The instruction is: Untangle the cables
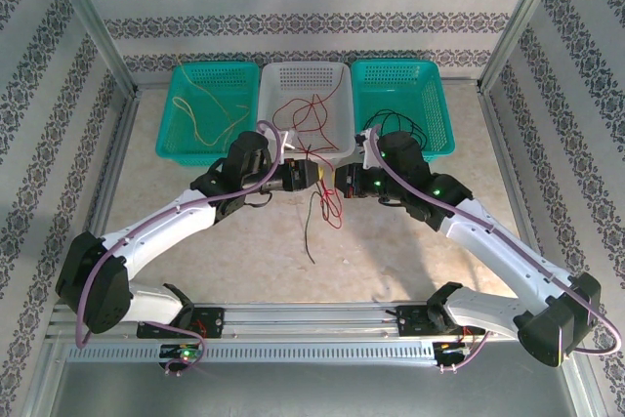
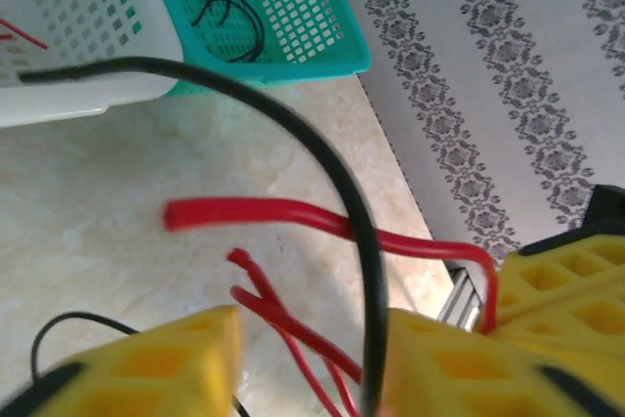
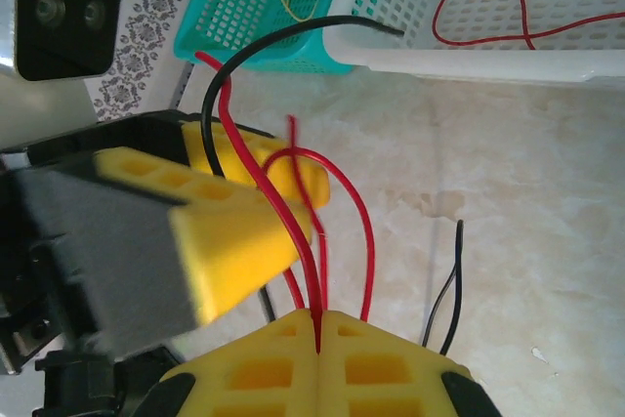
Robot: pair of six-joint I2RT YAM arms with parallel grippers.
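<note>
The right gripper [image 3: 317,324] is pinched tight on a red cable [image 3: 371,271] that loops up beside the left gripper [image 2: 312,349]. The left gripper's jaws stand narrowly apart, with a black cable [image 2: 369,271] running through the gap, unpinched. Both grippers hang over the table [image 1: 225,251] just in front of the white basket [image 1: 283,85], where more red cables [image 1: 308,114] lie.
</note>
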